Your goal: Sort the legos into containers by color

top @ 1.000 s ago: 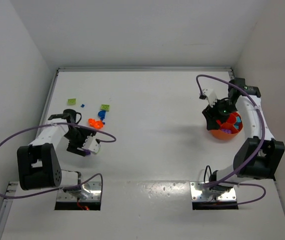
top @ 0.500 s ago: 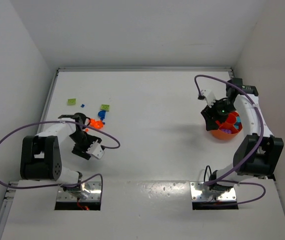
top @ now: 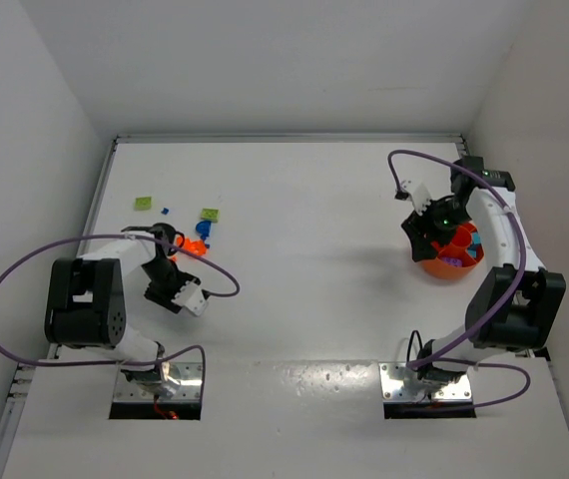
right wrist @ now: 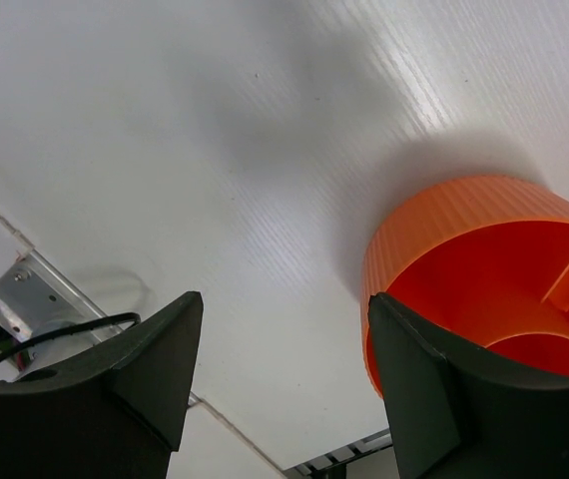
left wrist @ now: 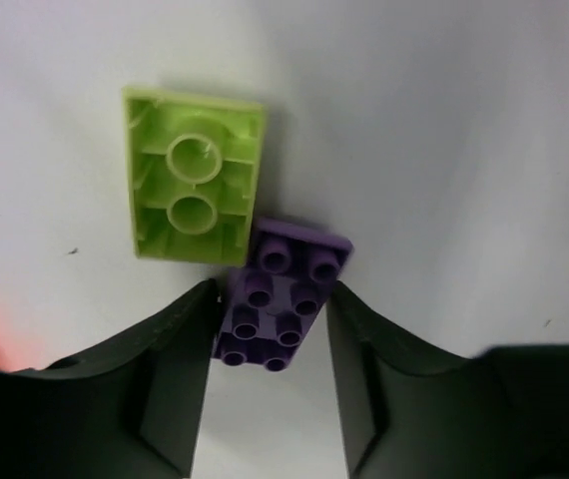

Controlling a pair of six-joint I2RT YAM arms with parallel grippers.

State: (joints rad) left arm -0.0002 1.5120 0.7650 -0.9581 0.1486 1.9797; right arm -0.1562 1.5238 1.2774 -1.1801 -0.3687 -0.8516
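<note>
Purple studded plastic: a small rectangular brick (left wrist: 283,294) lies low at centre of the left wrist view, closely flanked by the left gripper (left wrist: 273,299); whether it pinches I cannot tell. A lime green brick (left wrist: 193,187), hollow underside up, touches the purple one's upper-left corner. At the lower right of the right wrist view, the ribbed round orange tub (right wrist: 444,249) sits just beside one finger of the right gripper (right wrist: 284,309), which gapes wide and holds nothing.

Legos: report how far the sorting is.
Done: some bricks sit in the tub. In hand: the left pincer straddles a purple brick touching a green brick. Left: both, plus blue bricks and an orange brick on the table. The right pincer is open by the tub.
</note>
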